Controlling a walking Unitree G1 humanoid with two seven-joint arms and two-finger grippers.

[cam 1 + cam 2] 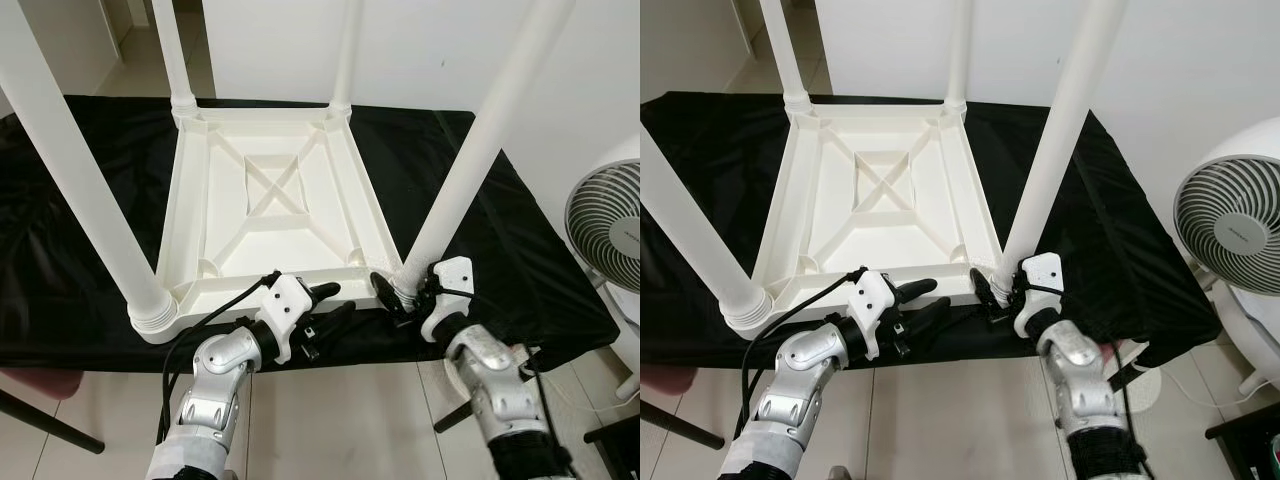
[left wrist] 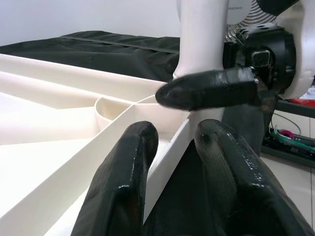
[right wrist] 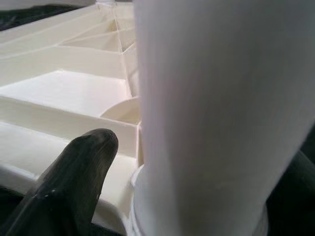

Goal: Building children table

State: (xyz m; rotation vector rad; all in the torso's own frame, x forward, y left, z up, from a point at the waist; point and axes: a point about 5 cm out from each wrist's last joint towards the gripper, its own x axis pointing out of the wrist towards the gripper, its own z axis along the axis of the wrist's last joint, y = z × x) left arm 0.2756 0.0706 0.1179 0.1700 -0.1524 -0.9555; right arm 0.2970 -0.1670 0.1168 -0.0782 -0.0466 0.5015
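The upturned white table (image 1: 275,190) lies on a black cloth (image 1: 500,230). The right gripper (image 1: 403,292) clasps the near-right leg (image 1: 455,185) at its base. The left gripper (image 1: 330,305), parted, straddles the near rim. A fan (image 1: 1230,222) stands to the right.

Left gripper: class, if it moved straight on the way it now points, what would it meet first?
Most likely the right gripper, whose finger lies across its path at the near-right table leg; depth is uncertain.
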